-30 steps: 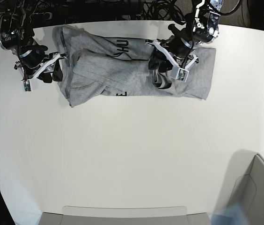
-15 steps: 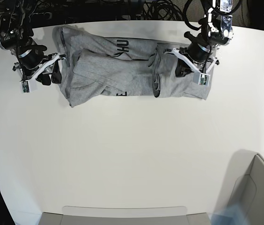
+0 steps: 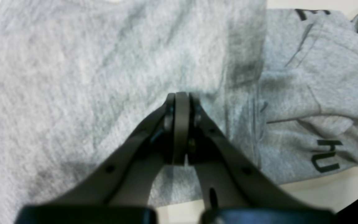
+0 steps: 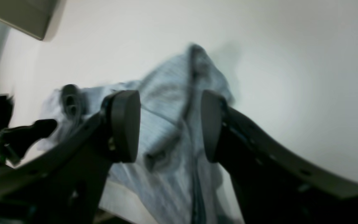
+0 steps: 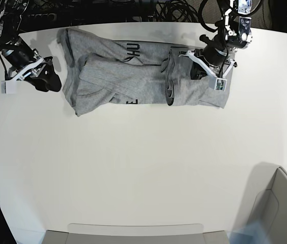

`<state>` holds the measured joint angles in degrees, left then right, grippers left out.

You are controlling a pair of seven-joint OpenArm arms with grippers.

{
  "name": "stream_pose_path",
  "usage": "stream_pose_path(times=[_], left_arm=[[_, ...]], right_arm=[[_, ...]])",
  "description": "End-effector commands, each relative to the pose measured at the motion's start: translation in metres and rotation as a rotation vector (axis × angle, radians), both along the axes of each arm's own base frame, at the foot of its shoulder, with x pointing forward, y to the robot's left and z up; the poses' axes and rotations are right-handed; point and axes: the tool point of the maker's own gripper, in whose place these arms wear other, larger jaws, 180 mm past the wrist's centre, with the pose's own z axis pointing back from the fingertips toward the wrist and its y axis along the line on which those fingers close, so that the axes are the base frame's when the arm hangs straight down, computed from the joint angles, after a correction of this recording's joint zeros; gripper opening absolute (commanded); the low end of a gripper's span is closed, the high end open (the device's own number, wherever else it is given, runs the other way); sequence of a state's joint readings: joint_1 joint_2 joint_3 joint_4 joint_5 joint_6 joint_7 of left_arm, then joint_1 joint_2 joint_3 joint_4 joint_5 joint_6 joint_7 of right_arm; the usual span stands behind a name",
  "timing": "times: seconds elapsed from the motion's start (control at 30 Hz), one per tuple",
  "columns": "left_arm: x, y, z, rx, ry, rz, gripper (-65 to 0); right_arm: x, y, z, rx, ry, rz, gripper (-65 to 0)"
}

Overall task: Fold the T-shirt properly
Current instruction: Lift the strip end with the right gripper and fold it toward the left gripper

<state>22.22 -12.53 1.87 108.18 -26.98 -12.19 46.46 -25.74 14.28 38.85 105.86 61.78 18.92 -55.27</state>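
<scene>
Where the white table (image 5: 133, 168) fills most of the base view, black cables (image 5: 133, 10) are seen bunched along its far edge, and a grey bin (image 5: 276, 213) is seen at the near right corner. The heather-grey T-shirt (image 5: 133, 76) is laid across the far part of the table, crumpled and partly folded, with black letters showing near its middle.

The left gripper (image 5: 200, 72) is held over the right end of the shirt. In the left wrist view its jaws are seen pressed tight together, with the tips well above the cloth (image 3: 104, 62); whether any cloth is pinched between them cannot be told. Black letters (image 3: 326, 155) are seen up close there, at the right.

The right gripper (image 5: 49, 81) is held just beside the left end of the shirt, over bare table. In the right wrist view its two black pads (image 4: 124, 124) are seen spread wide apart with nothing between them, and the shirt (image 4: 179, 130) is seen past them, blurred. A grey box corner (image 4: 20, 15) is shown also in that view.
</scene>
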Motion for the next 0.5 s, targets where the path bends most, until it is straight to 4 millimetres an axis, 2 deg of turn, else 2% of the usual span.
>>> stream_pose_path(times=[0.0,0.1,0.33,0.47], left_arm=[[0.005,-0.001,0.008,-0.005,-0.034,-0.005,-65.0],[0.005,-0.001,0.008,-0.004,-0.035,-0.007,-65.0],[0.005,-0.002,0.008,-0.006,-0.035,-0.01,-65.0],[0.005,-0.002,0.008,-0.004,-0.035,-0.01,-65.0]], right_arm=[[0.001,-0.002,0.003,0.017,-0.029,0.011,-33.3],[-0.006,-0.003,-0.016,0.049,-0.007,0.037,-33.3],[-0.009,-0.001,-0.035,0.046,0.021,0.03,-33.3],[-0.016,-0.002,-0.067,0.019,0.107,-0.002,-33.4]])
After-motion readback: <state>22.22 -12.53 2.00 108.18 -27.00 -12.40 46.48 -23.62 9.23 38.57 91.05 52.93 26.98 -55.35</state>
